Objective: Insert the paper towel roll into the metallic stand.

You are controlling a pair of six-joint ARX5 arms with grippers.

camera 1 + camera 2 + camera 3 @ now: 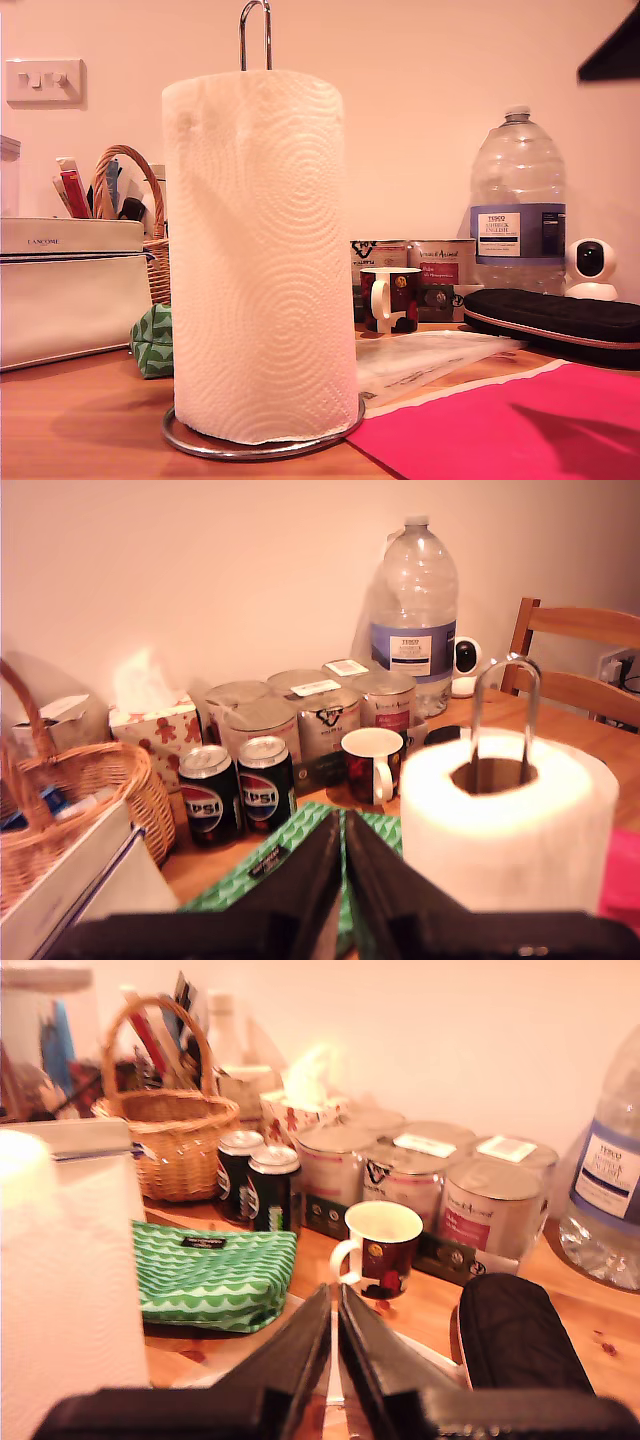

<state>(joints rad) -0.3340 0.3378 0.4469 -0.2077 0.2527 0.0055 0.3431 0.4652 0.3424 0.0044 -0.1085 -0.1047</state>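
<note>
Paper towel roll (260,260) is seated upright on the metallic stand (255,35): chrome loop sticks out above the roll's top, ring base shows around the foot on the wooden table (80,420). First wrist view confirms it, loop rising out of the core hole.

My first claw (343,880) is clenched on nothing, jaws pressed tip to tip, above and beside the roll, not touching it. My second claw (335,1345) likewise clenched and empty, jaws meeting at the tips, roll just beside it, apart.

Only a dark piece of one gripper visible in the exterior view, at the top right corner.

Around it: green patterned pouch (210,1272) behind the roll, showing at its foot on the exterior view's left, wicker basket (170,1140) further back, cream case (70,290) at the exterior view's left. Mug (392,298), tins (440,262), big water bottle (517,200) and a small white camera (591,268) toward the exterior view's right. Black case (560,320) and pink sheet (520,425) in front of those.
</note>
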